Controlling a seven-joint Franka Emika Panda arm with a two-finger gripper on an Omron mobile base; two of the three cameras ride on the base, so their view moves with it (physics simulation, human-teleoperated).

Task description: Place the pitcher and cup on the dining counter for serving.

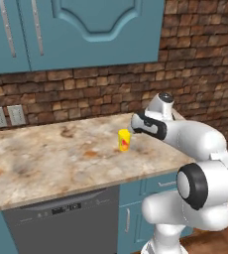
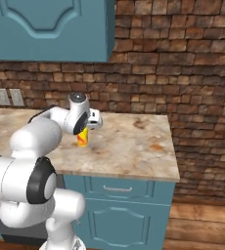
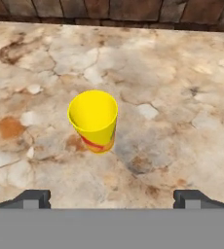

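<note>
The small yellow-orange cup [image 1: 124,140] [image 2: 83,139] [image 3: 94,121] with a red mark stands upright on a beige marbled wall counter [image 1: 46,158] [image 2: 129,146]. My gripper [image 3: 111,199] hovers above and just in front of it, open, with its fingertips [image 3: 32,198] spread wide and nothing between them. In the left base view the hand [image 1: 146,125] hangs just right of the cup and higher. In the right base view my hand covers the cup's upper part. The pitcher and the dining counter are out of view.
A brick wall [image 2: 173,73] backs the counter, with teal upper cabinets [image 1: 86,30] above and wall outlets [image 1: 7,116] at the left. Below are a dishwasher [image 1: 61,218] and teal drawers [image 2: 119,190]. The countertop ends at its right edge [image 2: 175,168].
</note>
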